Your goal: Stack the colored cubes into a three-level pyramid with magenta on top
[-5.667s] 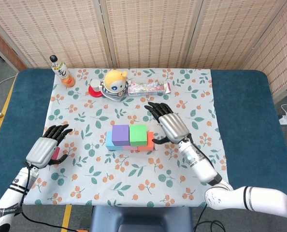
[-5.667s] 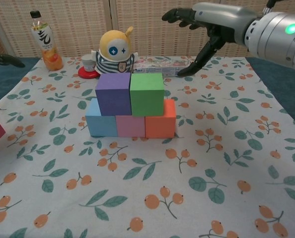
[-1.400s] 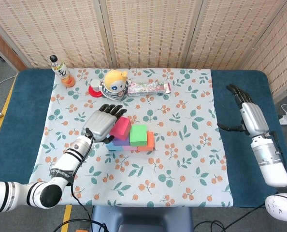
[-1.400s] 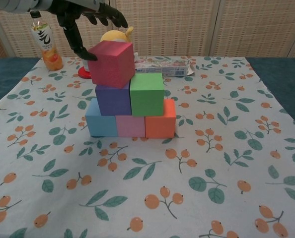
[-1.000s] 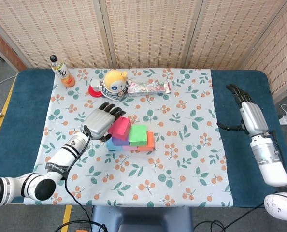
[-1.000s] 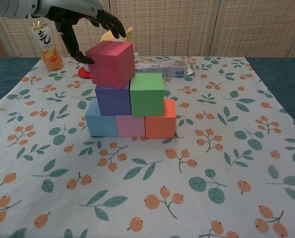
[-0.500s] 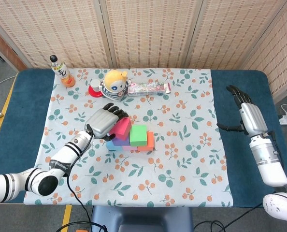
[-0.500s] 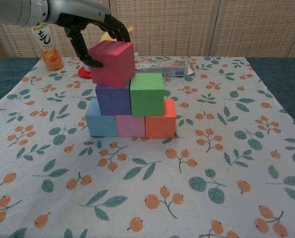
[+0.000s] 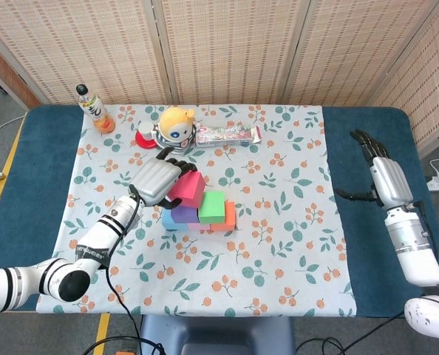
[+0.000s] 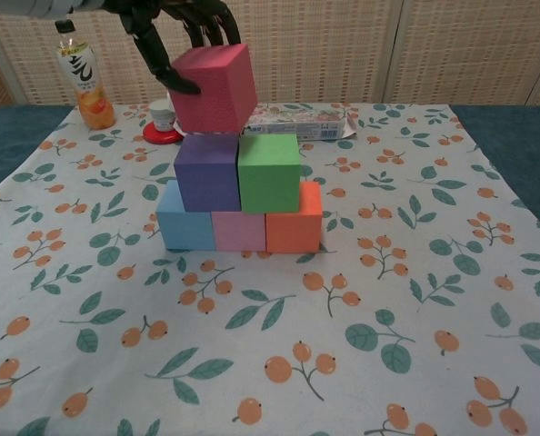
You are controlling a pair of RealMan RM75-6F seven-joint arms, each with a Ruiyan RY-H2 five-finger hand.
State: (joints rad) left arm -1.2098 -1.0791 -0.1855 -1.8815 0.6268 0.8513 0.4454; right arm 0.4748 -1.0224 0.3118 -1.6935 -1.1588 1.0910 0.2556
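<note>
The magenta cube (image 10: 215, 88) looks matt and faintly grainy, like foam, as do the purple cube (image 10: 207, 173) and green cube (image 10: 269, 172). The left hand (image 9: 155, 181) has a silvery metallic back with glossy black fingers (image 10: 175, 80). The floral tablecloth (image 10: 388, 300) is matt cloth.

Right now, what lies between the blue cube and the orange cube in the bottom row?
The pink cube lies between the blue cube and the orange cube, touching both. The chest view shows this plainly.

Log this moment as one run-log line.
left hand: holds magenta cube, tilted above purple cube | right hand: open, aside | top level: unplaced
</note>
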